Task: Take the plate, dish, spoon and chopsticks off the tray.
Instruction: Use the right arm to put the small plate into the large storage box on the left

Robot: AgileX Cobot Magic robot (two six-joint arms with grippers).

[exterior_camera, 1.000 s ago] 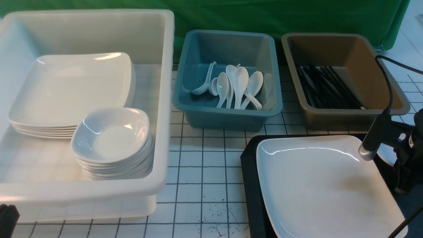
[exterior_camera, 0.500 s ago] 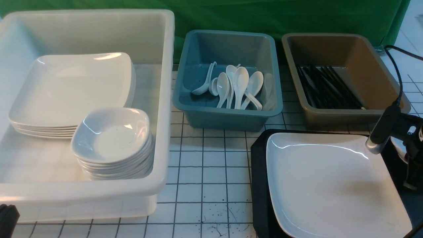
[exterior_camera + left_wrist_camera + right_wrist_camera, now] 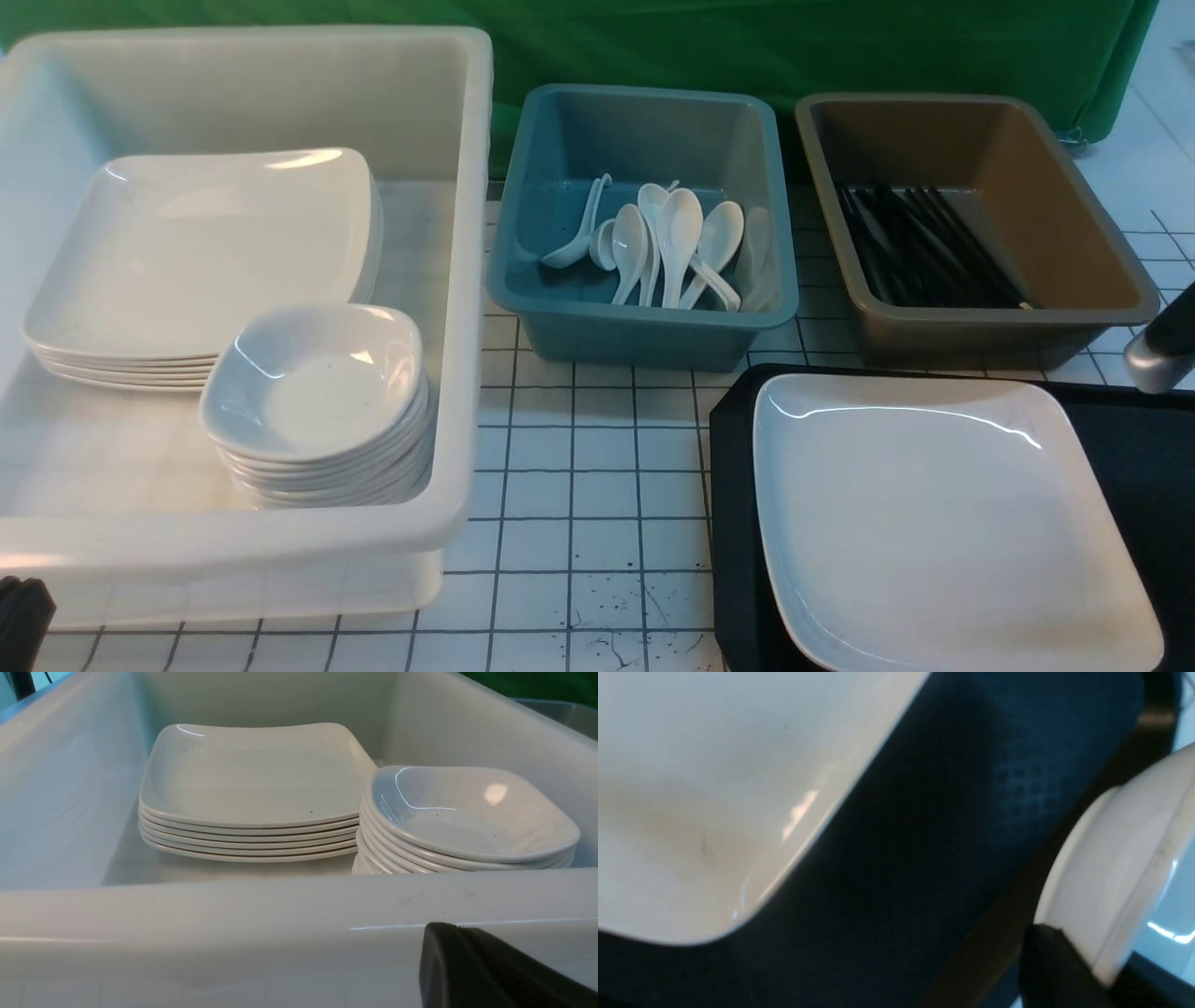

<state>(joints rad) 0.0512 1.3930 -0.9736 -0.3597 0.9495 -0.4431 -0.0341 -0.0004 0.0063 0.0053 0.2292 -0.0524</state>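
Observation:
The large white square plate [image 3: 934,523] lies on the black tray [image 3: 733,523] at the front right. In the right wrist view the plate [image 3: 714,788] and the textured tray [image 3: 924,835] pass underneath. My right gripper [image 3: 1106,970] is shut on the rim of a small white dish [image 3: 1111,858], beyond the tray's edge. Only a grey part of the right arm [image 3: 1162,350] shows at the front view's right edge. My left gripper [image 3: 448,933] is shut and empty, just outside the white tub's near wall. No spoon or chopsticks show on the tray.
A big white tub [image 3: 467,280] on the left holds a stack of square plates [image 3: 196,252] and a stack of small dishes [image 3: 317,392]. Behind, a blue tub [image 3: 644,327] holds several white scoops. Beside it a brown tub [image 3: 980,327] holds black sticks.
My right gripper closed on the dish and pulled away to the right, almost out of the front view. The tray with the plate slid a little to the right.

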